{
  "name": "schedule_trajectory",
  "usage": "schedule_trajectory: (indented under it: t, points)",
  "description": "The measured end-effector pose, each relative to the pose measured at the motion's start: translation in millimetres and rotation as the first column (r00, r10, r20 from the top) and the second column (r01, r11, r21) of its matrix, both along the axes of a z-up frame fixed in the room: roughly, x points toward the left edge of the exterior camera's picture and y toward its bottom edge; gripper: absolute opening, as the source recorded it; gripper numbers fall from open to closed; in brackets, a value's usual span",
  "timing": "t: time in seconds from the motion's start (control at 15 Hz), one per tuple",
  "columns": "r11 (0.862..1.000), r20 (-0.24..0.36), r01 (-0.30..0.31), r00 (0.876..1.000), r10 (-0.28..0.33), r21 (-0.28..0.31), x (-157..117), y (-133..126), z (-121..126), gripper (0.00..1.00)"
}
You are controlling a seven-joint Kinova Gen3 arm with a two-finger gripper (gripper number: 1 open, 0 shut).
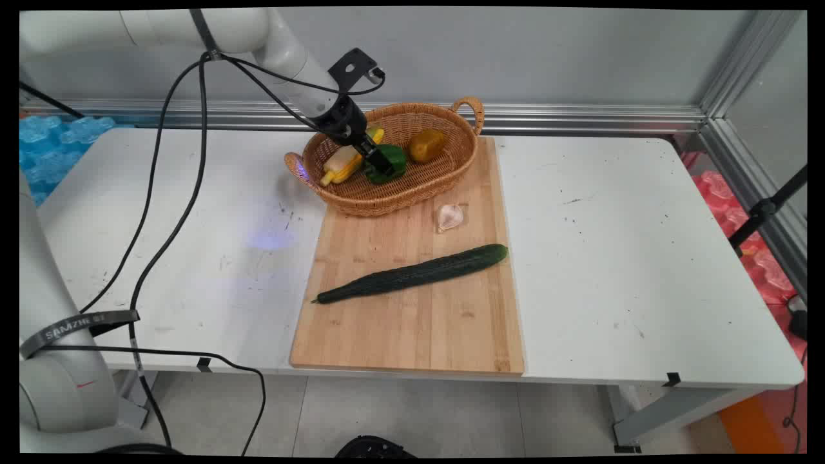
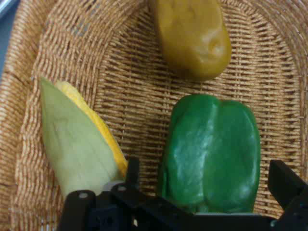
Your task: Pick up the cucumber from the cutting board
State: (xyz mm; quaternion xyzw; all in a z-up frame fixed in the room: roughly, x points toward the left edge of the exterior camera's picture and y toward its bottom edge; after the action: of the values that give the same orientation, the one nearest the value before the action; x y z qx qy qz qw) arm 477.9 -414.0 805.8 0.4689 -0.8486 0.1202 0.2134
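gripper reaching down into wicker basket at far end of cutting board, jaws apart, straddling green pepper. corn lying just left, potato beyond. judging: centring on pepper matters, left finger crowding corn.

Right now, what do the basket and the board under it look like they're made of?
The basket looks like woven wicker, matte tan: its strand weave shows in the hand view. The board looks like bamboo or pale wood, smooth, with jointed strips and grain lines; which of the two is unclear.
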Motion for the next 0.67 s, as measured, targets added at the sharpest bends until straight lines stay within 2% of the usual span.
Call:
schedule_trajectory:
  t: [0.33,0.67]
  points:
    - [1.000,-0.011,0.021,1.000,-0.021,-0.014,4.1,3.5,13.9,1.00]
    - [0.997,-0.013,0.066,0.998,-0.066,-0.027,6.0,17.3,48.2,1.00]
